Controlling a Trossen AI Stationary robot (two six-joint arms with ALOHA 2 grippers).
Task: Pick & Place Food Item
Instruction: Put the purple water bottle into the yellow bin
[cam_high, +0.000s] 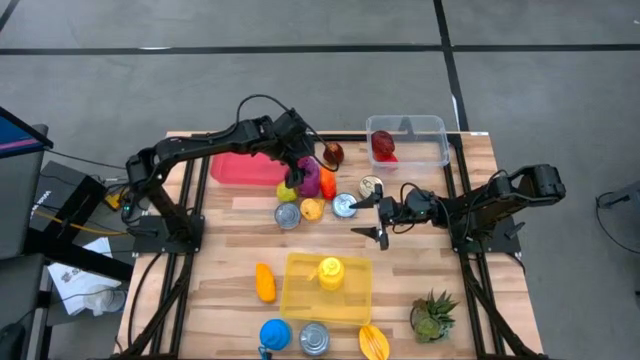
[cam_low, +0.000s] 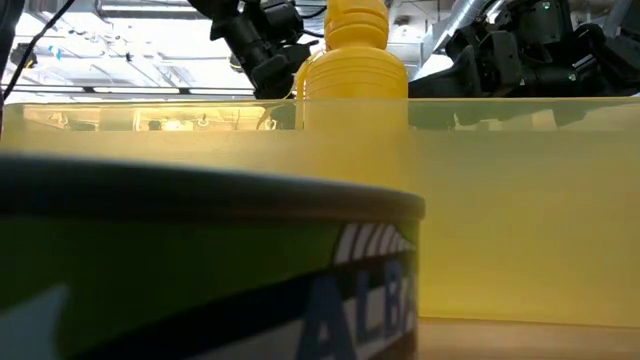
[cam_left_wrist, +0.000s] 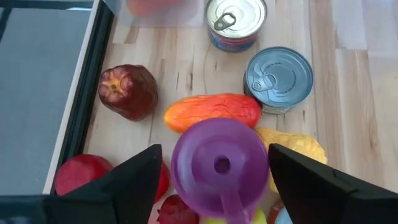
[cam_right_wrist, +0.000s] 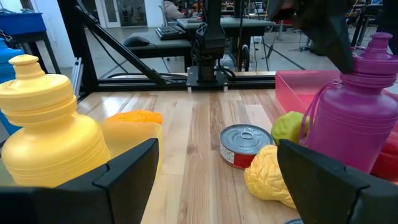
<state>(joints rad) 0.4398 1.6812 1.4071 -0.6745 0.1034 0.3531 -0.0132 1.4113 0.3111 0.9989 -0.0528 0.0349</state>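
1. purple plastic: a purple bottle (cam_high: 309, 178) stands upright in the crowd of food at the middle of the bench's far half, touching or just short of a red bin (cam_high: 247, 168) on its left.
2. left claw (cam_left_wrist: 214, 180) hangs tilted over that bottle. in the left wrist view the round cap sits between the two dark fingers, which stand apart on either side, clear of the plastic. nothing held yet.
3. key relation: the bottle lies directly under the left claw, its long axis vertical, at a slant to the claw's reach downward. the fingers straddle the cap, so a straight drop looks like what the grasp needs.
4. neighbours are tight. an orange mango (cam_left_wrist: 212, 111) lies just beyond the bottle, a yellow fruit (cam_left_wrist: 292, 146) presses in beside it, and a dark red apple (cam_left_wrist: 128, 91) sits near the far edge. two cans (cam_left_wrist: 279, 79) stand just past the mango. any sideways drift risks a nudge.
5. right claw (cam_high: 380, 220) waits over the bench's middle, right of the pile, pointing toward it, fingers wide apart and empty. it is farther from the bottle than the left one.
6. a clear box (cam_high: 408, 141) at the far right corner already has a red item in it. a yellow tray (cam_high: 327, 287) near the front edge holds a yellow bottle (cam_high: 330, 272). which one is meant to receive this item i cannot tell.
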